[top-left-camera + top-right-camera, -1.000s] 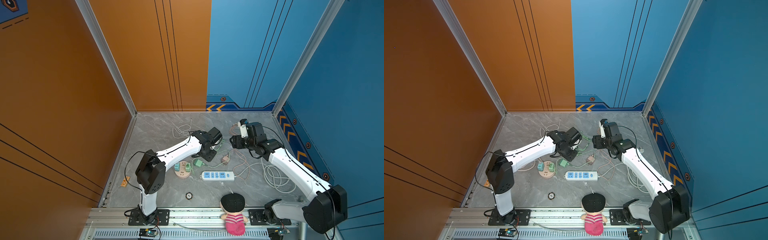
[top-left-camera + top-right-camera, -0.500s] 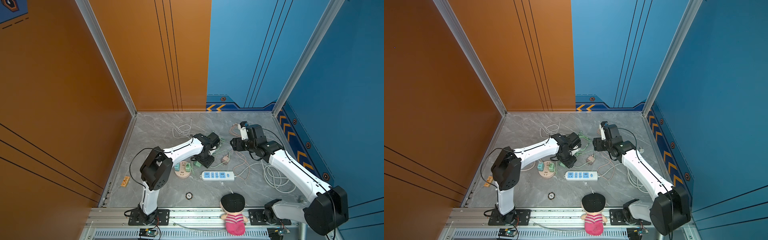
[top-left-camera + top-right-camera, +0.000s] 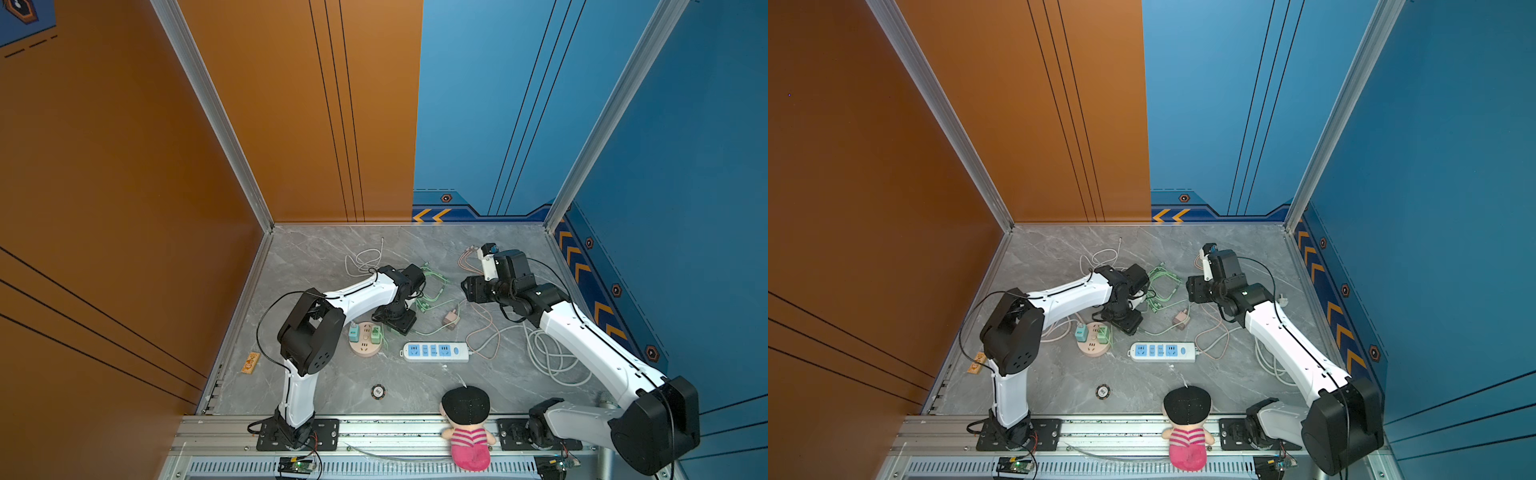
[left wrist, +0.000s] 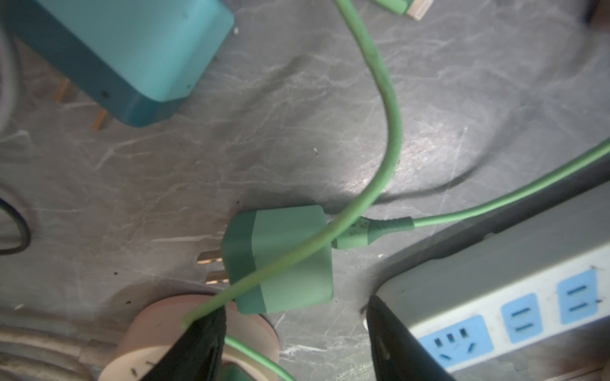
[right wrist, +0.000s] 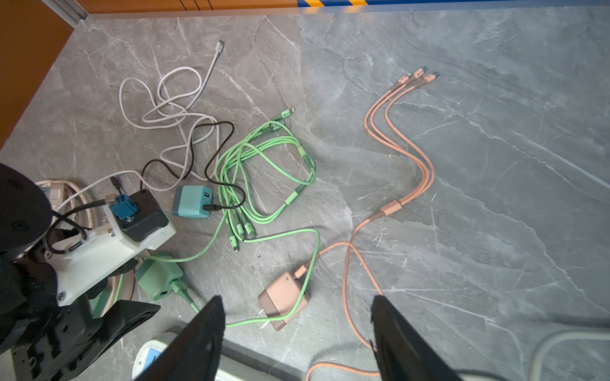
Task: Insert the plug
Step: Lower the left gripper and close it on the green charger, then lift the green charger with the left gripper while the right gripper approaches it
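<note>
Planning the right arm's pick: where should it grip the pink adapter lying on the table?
Probably its boxy body: bring the right gripper down from above, jaws across the two side faces. The pink adapter lies flat, prongs out one end, cord out the other, so only the sides are free. A green cable lies against it.

Right hand (image 5: pixel 296 301) spread wide, pink plug (image 5: pixel 284 297) seen between its fingers (image 5: pixel 201 330), green plug (image 5: pixel 158 275), teal plug (image 5: pixel 193 202) nearby

No legible text anywhere (orange tag (image 3: pixel 250 362), disc (image 3: pixel 377 391) too blurred)
</note>
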Robot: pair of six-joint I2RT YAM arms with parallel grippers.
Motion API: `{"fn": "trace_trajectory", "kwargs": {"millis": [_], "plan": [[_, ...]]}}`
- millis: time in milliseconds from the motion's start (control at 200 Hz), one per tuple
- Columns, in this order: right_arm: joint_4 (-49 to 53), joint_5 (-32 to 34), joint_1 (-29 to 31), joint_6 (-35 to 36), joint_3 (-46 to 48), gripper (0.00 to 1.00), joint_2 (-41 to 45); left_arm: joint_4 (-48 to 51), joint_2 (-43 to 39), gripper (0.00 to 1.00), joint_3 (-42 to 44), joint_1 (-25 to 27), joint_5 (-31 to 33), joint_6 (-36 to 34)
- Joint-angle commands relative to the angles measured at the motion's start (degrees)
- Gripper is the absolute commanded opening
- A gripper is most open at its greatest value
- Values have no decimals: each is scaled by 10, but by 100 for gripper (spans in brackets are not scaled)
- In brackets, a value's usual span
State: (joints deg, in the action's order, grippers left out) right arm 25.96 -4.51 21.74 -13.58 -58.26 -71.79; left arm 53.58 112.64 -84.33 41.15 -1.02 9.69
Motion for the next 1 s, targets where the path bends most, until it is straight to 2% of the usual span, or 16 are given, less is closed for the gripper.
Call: {"fn": "trace_trajectory", "kwargs": {"millis": [0,200,380,621,761,996], "plan": [[-1,0,-4,-4,3,72,-2,10,17,67,4,1,9,10],[-2,1,-5,-3,3,72,-1,10,26,60,-3,7,11,17],[-1,-1,-5,-3,4,72,0,11,38,48,-11,21,17,23],[-1,-3,-6,-3,9,72,3,10,50,48,-28,33,23,43],[-1,-4,-5,-3,11,72,4,10,54,41,-31,33,30,52],[-1,-14,-5,-5,16,72,7,9,61,37,-45,29,5,76]]}}
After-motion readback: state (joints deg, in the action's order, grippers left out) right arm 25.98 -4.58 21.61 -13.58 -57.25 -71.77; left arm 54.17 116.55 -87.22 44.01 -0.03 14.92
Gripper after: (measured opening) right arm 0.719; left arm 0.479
